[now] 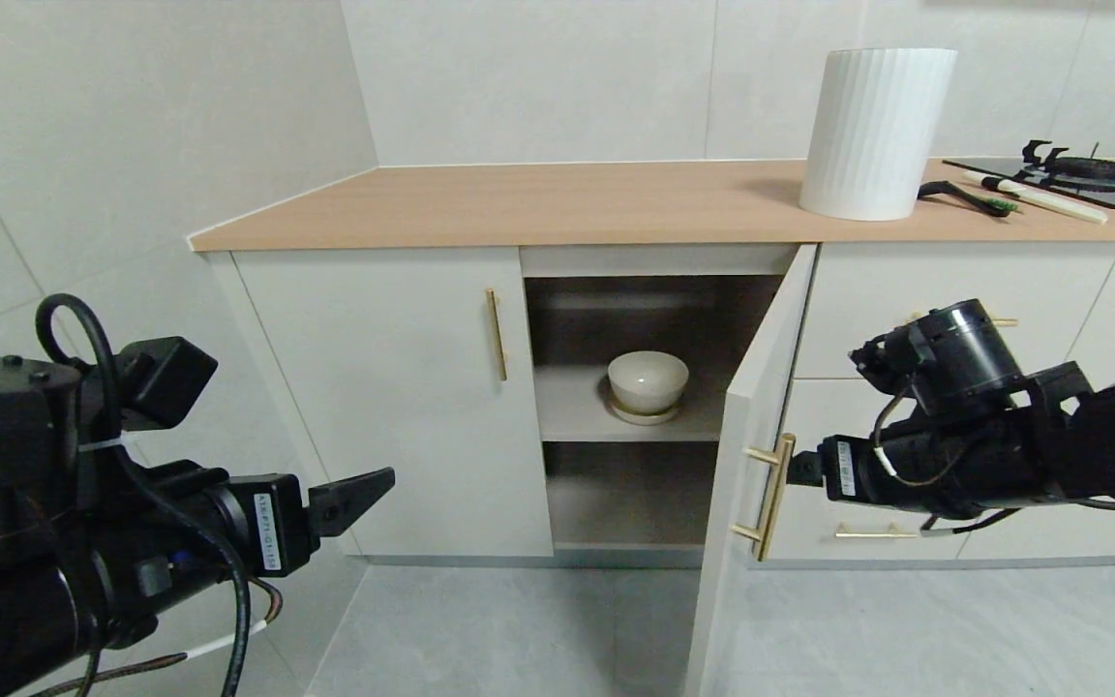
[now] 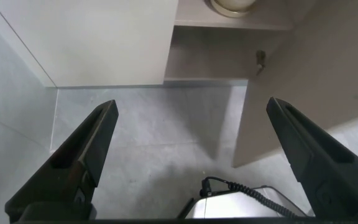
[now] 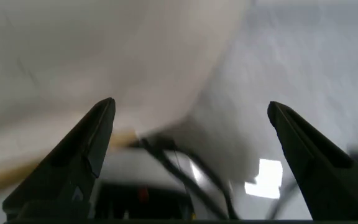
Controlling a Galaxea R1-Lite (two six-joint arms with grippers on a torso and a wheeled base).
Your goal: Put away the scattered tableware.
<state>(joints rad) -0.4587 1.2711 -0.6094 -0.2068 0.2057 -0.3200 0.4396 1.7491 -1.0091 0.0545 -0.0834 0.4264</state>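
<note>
Bowl [image 1: 647, 379] sits on what looks like a saucer [image 1: 643, 416] on the cupboard shelf [image 1: 572, 411], centre frame. Door [image 1: 746, 387] stands open. Right tool [image 1: 802, 469] is released, right of centre, just beside the gold door handle [image 1: 770, 496]; contact unclear. Left tool [image 1: 354, 496] is released, lower left. Stowing looks done, so closing the door is probably the step in hand. Next move: catch the handle and swing the door shut.

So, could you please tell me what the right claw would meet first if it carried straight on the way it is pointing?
Most likely the gold handle of the open cabinet door. The right claw points at it from close by in the head view, though the exact depth is hard to judge.
</note>
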